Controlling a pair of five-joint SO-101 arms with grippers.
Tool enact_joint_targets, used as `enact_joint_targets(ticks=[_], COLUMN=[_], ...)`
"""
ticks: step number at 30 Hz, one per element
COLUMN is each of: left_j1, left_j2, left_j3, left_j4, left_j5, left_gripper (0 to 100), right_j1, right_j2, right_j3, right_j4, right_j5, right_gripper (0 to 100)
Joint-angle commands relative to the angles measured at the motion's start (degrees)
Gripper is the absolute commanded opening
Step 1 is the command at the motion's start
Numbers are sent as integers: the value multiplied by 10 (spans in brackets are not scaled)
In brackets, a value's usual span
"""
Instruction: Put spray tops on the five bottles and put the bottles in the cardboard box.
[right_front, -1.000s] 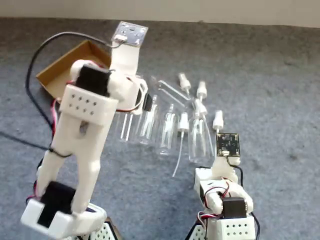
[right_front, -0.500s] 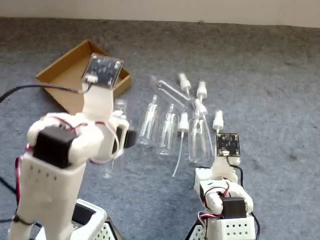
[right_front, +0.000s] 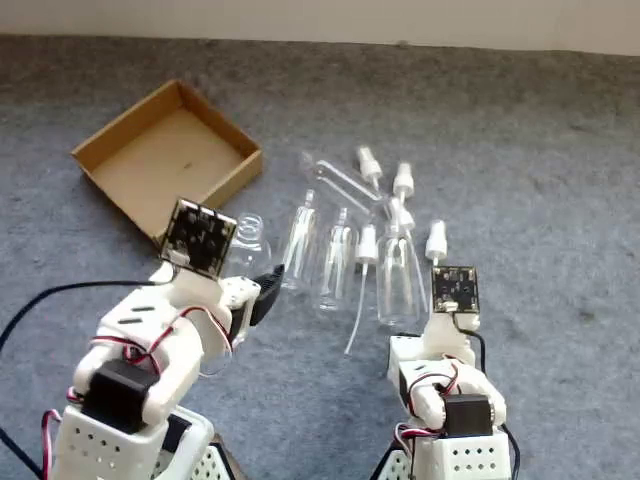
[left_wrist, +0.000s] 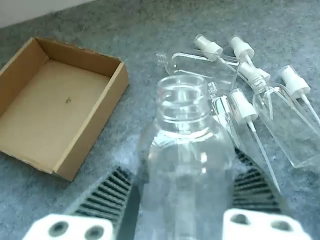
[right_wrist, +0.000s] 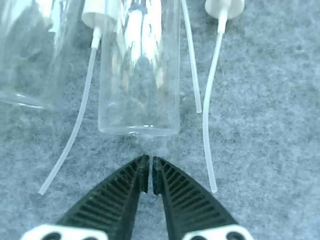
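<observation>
A grey, carpet-like table surface (right_front: 560, 150) runs back to a pale wall (right_front: 400, 20).

White plastic arms (right_front: 150, 350), black servos (right_front: 468, 413), red cables (right_front: 428, 384), black ribbed fingers (right_wrist: 115, 200)

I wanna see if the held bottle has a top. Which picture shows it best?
The left wrist view: the held bottle sits upright in the left tool, its open neck bare. The high view shows it small, beside the arm's camera board. The right wrist view looks at other bottles lying down.
</observation>
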Motion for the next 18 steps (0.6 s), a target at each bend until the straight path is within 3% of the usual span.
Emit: enact_joint_targets(ticks=[1,6,11,18], left_j1=[4,9,66,73], left_j2=[-78,-164,-242,-252], left_j3=[83,167,261,298], left_j4=[-84,-151,-213,-223], left_j5=[-9,-8,-9,-9], left_gripper=[102,101,98,98], right_j1=[-3,-2,-2,-2], right_j2=[-7,-7,-7,-7], right_j3=[86,86,76,11], right_j4=[-32,-98,-140,-138], right_j5=[-6,-6,-5,-5], right_gripper=[22,22,24,24])
